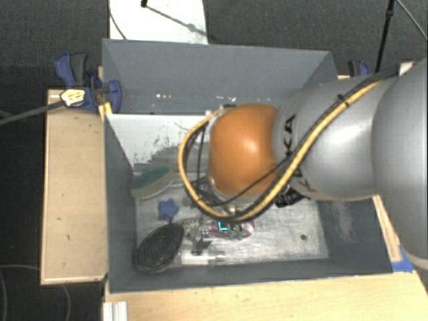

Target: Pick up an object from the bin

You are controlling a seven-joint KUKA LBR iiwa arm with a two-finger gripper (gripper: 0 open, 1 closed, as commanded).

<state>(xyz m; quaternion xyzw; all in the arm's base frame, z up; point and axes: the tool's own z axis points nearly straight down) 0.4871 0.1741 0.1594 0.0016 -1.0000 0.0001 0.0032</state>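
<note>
My gripper (202,235) hangs low over the bin's front middle, mostly hidden under the arm's orange cover. Right beside it on the floor lies a small green and pink thing (234,230); I cannot tell whether the gripper touches it. A dark oval object (159,246) with a textured top lies just left of the gripper in the front left corner. A small blue piece (167,209) sits a little behind that oval.
A pale green round dish (150,181) leans against the bin's left wall further back. The arm's bulk and its looped cables cover the bin's middle and right back. Bare scuffed floor shows at the front right.
</note>
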